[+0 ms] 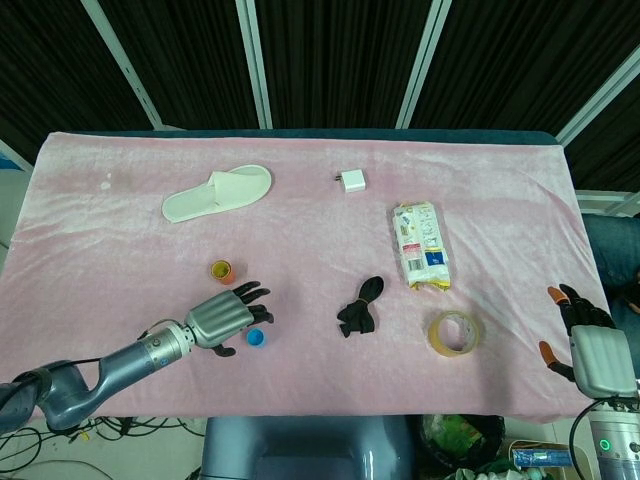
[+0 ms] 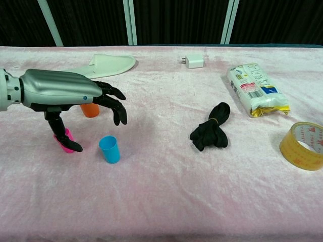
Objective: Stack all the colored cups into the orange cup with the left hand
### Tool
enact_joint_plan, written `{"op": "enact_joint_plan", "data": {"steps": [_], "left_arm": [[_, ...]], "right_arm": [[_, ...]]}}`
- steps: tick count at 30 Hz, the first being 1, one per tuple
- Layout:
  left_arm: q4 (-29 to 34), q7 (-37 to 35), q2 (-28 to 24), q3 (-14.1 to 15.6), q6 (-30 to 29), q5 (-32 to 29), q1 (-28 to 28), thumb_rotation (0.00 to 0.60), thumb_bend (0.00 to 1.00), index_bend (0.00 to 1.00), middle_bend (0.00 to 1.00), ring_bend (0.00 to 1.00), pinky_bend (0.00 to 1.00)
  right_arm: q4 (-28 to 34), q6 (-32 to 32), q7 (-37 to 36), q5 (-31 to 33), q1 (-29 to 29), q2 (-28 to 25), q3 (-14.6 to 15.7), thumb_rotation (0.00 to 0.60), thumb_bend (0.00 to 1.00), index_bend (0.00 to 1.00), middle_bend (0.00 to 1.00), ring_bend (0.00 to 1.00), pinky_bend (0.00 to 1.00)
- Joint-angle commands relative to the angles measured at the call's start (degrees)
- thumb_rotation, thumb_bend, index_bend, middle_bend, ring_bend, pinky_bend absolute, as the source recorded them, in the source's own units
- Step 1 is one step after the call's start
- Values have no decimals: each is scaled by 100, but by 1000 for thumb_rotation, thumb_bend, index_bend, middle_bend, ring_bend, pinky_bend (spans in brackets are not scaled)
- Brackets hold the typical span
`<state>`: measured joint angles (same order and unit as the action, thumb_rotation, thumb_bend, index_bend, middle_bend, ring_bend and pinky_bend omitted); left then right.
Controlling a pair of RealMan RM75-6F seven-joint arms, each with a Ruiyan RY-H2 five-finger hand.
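Hovering over the pink cup (image 2: pixel 64 140) and blue cup (image 2: pixel 110 149), my left hand (image 2: pixel 65 93) holds nothing, fingers (image 2: pixel 115 105) spread. My right hand (image 1: pixel 592 350) rests released at the bench (image 1: pixel 300 215) edge.

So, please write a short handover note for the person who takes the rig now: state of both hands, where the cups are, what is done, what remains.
Left hand: open, holds nothing, hovers over the pink cup, near the blue cup.
Right hand: open, idle at the table's near right edge.
Orange cup: upright, behind the left hand, with what looks like a yellowish cup already inside.
Pink and blue cups: upright on the cloth, apart.
Left to do: stack pink and blue into orange.
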<state>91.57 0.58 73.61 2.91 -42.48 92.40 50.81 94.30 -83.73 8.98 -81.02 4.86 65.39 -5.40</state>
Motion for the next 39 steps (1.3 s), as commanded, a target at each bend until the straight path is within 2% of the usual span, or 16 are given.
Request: {"op": "enact_joint_plan", "data": {"steps": [1, 11, 19, 31, 34, 39], "left_arm": [[-100, 87, 125, -18, 89, -41, 50, 600, 205, 273, 312, 0, 0], [-466, 331, 563, -68, 344, -260, 169, 600, 290, 374, 393, 0, 0], [-521, 296, 616, -70, 246, -286, 151, 600, 359, 491, 497, 0, 0], [-254, -86, -11, -361, -362, -340, 32, 600, 361, 488, 496, 0, 0], [-614, -449, -91, -606, -350, -791, -4, 600, 361, 483, 494, 0, 0], [-1207, -800, 112, -706, -347, -981, -37, 600, 361, 478, 489, 0, 0]], "right_arm": [[-1, 6, -8, 4, 2, -1, -2, 600, 254, 151, 98, 175, 239], [4, 16, -37, 15, 4, -9, -6, 600, 254, 151, 97, 175, 239], [-2, 31, -50, 14, 11, -15, -4, 600, 255, 151, 97, 175, 239], [-3, 32, -12, -1, 12, -9, 10, 600, 255, 151, 98, 175, 239], [4, 31, 10, -4, 11, -5, 16, 600, 255, 151, 98, 175, 239], [3, 32, 58, -17, 12, 6, 29, 600, 255, 151, 98, 175, 239]]}}
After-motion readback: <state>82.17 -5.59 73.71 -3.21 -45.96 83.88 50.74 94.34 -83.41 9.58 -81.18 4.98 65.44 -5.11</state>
